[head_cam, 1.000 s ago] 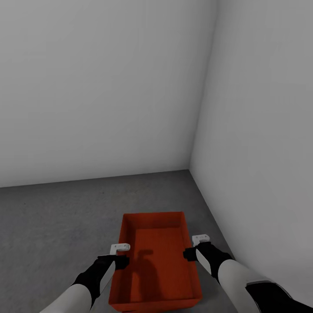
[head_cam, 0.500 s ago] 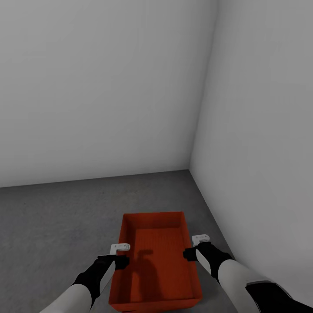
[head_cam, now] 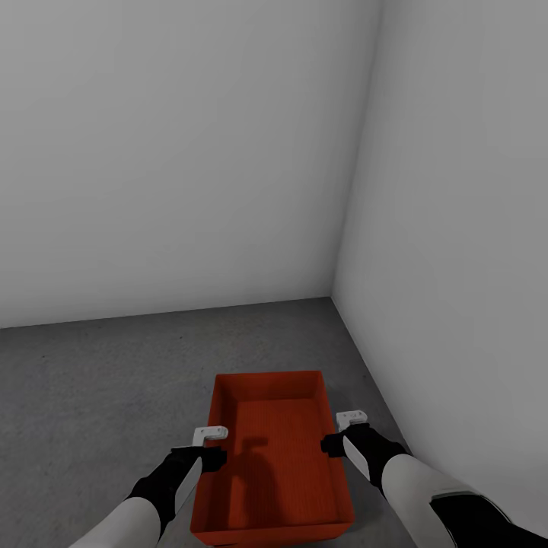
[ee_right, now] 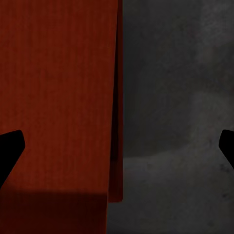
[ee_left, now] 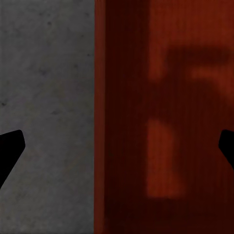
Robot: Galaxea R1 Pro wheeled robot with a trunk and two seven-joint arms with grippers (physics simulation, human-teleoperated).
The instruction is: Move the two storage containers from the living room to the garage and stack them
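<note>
**Mia:** Where is the red box?

**Tom:** The storage container sits low in a corner of the garage, over the grey floor. Two white walls meet just past it. I cannot tell if it rests on the floor or hangs a bit above it.

**Mia:** What are the hands doing?

**Tom:** The left gripper is at the box's left long wall. The right gripper is at the right long wall. One is on each side, right by the rim.

**Mia:** Are they pinching it?

**Tom:** No. In the left wrist view the two dark fingertips stand far apart, with the box wall between them and not touching. The right wrist view is the same: tips wide, the red wall in the gap, floor on one side.

**Mia:** Is anything in the box?

**Tom:** Just a dark shadow on its bottom.
</note>
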